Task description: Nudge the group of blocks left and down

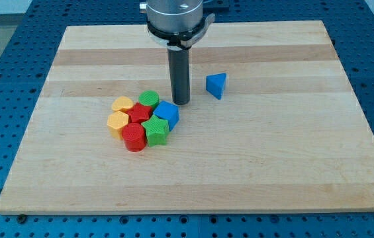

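A tight group of blocks sits left of the board's middle. It holds a yellow block (122, 104), an orange block (117, 121), a green round block (149, 99), a red block (140, 112), a red cylinder (134, 138), a green star-like block (155, 130) and a blue block (167, 114). My tip (181, 102) stands just up and right of the group, close to the blue and green round blocks. I cannot tell if it touches them. A blue triangle block (216, 85) lies alone to the tip's right.
The wooden board (273, 165) lies on a blue perforated table (1, 53). The arm's grey mount (175, 16) hangs above the board's top edge.
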Available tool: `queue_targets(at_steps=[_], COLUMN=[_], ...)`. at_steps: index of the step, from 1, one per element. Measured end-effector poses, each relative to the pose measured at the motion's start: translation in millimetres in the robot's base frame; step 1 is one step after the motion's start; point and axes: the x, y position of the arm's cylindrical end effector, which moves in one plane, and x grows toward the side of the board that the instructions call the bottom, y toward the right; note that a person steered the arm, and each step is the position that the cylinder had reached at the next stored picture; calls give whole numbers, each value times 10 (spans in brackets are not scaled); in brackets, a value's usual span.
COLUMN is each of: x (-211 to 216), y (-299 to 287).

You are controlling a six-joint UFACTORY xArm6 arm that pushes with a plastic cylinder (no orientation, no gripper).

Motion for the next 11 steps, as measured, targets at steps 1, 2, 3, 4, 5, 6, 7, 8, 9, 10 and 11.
queue_targets(at_steps=[1,2,3,4,5,6,7,8,9,10,11], x=[3,3,3,3,3,3,3,3,3,-54,-185], y=[-104,-231,-314,-357,-358,-358,-375,-419,-463,-463,-484])
